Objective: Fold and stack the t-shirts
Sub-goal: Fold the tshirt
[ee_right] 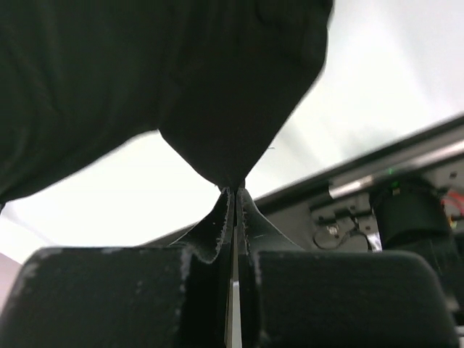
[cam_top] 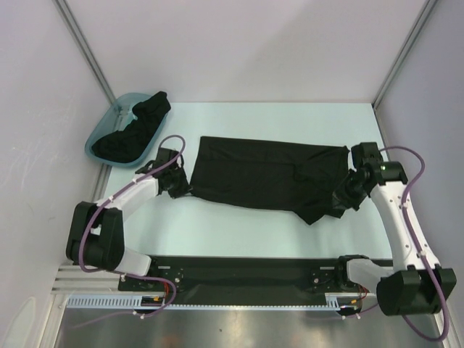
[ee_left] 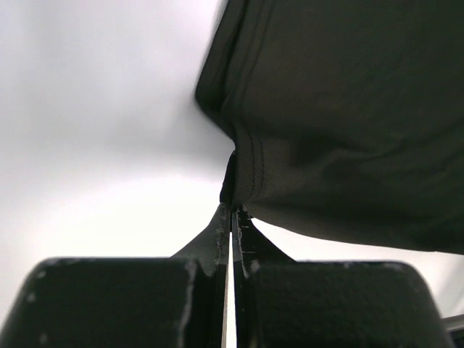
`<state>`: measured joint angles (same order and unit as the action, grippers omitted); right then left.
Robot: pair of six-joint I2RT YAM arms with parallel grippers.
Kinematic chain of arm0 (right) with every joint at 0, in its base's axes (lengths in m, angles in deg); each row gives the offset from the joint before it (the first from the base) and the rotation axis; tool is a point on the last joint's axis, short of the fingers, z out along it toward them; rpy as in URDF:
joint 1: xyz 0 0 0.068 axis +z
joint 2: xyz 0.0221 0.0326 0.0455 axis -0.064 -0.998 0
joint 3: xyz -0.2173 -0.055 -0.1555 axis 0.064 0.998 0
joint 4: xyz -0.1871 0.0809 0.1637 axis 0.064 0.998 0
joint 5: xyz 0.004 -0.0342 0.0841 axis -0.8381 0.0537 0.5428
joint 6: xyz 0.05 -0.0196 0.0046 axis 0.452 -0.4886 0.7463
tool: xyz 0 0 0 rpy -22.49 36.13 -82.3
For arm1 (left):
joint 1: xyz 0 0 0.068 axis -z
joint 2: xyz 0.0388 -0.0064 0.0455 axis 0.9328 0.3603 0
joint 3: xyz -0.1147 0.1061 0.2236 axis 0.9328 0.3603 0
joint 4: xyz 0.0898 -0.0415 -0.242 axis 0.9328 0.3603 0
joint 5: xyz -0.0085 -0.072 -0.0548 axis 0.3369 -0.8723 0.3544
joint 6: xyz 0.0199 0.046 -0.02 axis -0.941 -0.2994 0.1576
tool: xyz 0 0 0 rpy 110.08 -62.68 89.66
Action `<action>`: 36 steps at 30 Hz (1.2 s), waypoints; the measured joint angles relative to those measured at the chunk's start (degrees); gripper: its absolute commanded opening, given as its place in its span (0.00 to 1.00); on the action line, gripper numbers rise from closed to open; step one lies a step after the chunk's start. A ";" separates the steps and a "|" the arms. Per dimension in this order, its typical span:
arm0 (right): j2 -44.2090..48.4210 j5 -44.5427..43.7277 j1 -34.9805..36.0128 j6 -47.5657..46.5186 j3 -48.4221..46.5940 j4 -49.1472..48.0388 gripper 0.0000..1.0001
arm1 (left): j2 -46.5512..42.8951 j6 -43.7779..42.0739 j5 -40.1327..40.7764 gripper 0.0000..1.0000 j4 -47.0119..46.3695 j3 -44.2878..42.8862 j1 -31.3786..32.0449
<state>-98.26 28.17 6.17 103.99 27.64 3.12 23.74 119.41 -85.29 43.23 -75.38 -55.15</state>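
one black t-shirt (cam_top: pixel 264 177) lay spread across the middle of the table (cam_top: pixel 290 119), long side running left to right. its left half was fairly flat; the right half was rumpled, with a loose flap pointing toward the near edge. left gripper (cam_top: pixel 177 190) sat at the shirt's near left corner, jaws pressed together on the cloth. the left wrist view showed the stitched hem (ee_left: pixel 250 163) pinched right at the fingertips, fabric spreading away up and to the right. right gripper (cam_top: pixel 341 201) sat at the shirt's near right end, jaws likewise closed tight, pinching the cloth. in the right wrist view the fabric drew down to a point at the tips. both arms reached in from the near edge, the left one angled right and the right one angled left, with the shirt between them. more black cloth (cam_top: pixel 138 129), soft and matte like the shirt, lay bundled in the teal tub (cam_top: pixel 99 138) at the far left corner. it was well apart from the spread shirt, one end draped over the tub's far rim. how many pieces lay in the tub could not be told.
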 measured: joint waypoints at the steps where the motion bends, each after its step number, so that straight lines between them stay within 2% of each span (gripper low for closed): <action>1: -1.53 0.02 -0.39 -0.83 -1.57 -0.37 0.00 | 0.76 -0.50 0.22 0.01 0.33 -1.70 0.02; 23: -26.38 2.78 -5.66 -12.61 -24.63 -6.62 0.00 | 17.27 -4.81 0.66 0.07 6.80 -25.20 0.17; 36: -35.85 3.56 -7.04 -16.11 -32.57 -7.98 0.00 | 25.22 -4.83 2.01 0.08 9.20 -32.65 0.17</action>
<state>-134.11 31.73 -0.87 87.88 -4.92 -4.86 48.96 114.58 -83.28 52.43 -108.03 -54.97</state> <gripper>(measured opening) 0.011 0.080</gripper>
